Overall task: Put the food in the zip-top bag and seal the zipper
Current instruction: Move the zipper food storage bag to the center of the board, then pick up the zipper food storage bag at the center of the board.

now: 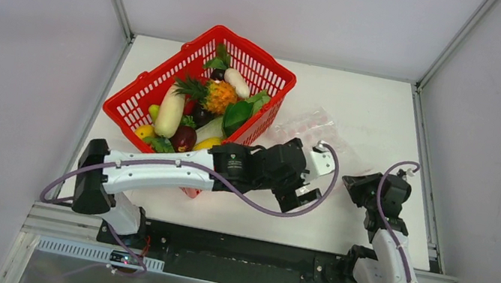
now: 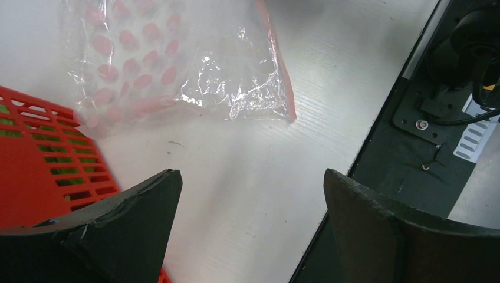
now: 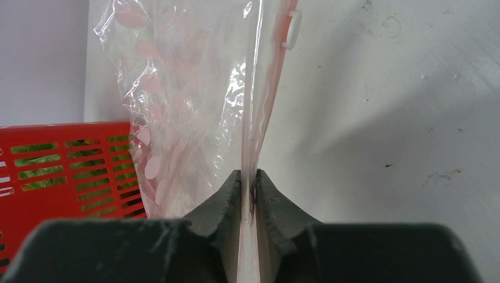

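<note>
The clear zip-top bag (image 1: 306, 128) with pink dots lies flat on the white table, right of the basket. My right gripper (image 3: 248, 174) is shut on the bag's mouth edge, pinching the pink zipper (image 3: 268, 88); a white slider tab (image 3: 292, 28) sits at the strip's far end. My left gripper (image 2: 252, 177) hangs open over bare table just short of the bag (image 2: 177, 65), with nothing between its fingers. The food, among it an orange pineapple (image 1: 220, 96) and a white radish (image 1: 170, 112), lies in the red basket.
The red mesh basket (image 1: 167, 75) stands at the back left, close beside the left arm and the bag. The table's black front edge (image 2: 377, 165) runs just right of my left gripper. Grey walls enclose the table.
</note>
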You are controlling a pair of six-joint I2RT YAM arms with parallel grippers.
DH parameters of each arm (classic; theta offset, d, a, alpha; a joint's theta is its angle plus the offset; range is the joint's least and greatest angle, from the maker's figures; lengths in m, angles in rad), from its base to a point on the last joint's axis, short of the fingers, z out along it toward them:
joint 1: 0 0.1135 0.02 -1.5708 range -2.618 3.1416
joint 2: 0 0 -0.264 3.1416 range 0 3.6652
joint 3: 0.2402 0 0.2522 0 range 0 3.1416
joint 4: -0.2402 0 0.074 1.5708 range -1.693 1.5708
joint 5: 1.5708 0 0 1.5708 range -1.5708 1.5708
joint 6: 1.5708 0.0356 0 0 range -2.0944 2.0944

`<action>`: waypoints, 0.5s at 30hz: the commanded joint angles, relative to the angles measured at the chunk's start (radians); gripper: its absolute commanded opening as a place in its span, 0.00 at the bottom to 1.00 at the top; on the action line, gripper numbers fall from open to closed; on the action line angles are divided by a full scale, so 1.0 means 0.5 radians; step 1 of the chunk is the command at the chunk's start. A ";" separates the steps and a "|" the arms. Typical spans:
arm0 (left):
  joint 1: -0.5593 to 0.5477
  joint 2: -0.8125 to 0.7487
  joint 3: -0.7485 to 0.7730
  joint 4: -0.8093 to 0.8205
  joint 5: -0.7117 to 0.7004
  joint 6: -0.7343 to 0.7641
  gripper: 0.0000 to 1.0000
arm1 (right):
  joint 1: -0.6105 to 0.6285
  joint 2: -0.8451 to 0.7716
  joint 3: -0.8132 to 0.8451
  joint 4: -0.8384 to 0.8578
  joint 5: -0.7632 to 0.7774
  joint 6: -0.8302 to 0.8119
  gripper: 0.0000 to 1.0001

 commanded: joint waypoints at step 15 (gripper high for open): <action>-0.024 0.420 0.005 0.566 -0.192 -0.101 0.94 | -0.008 -0.102 0.114 -0.076 -0.081 -0.049 0.17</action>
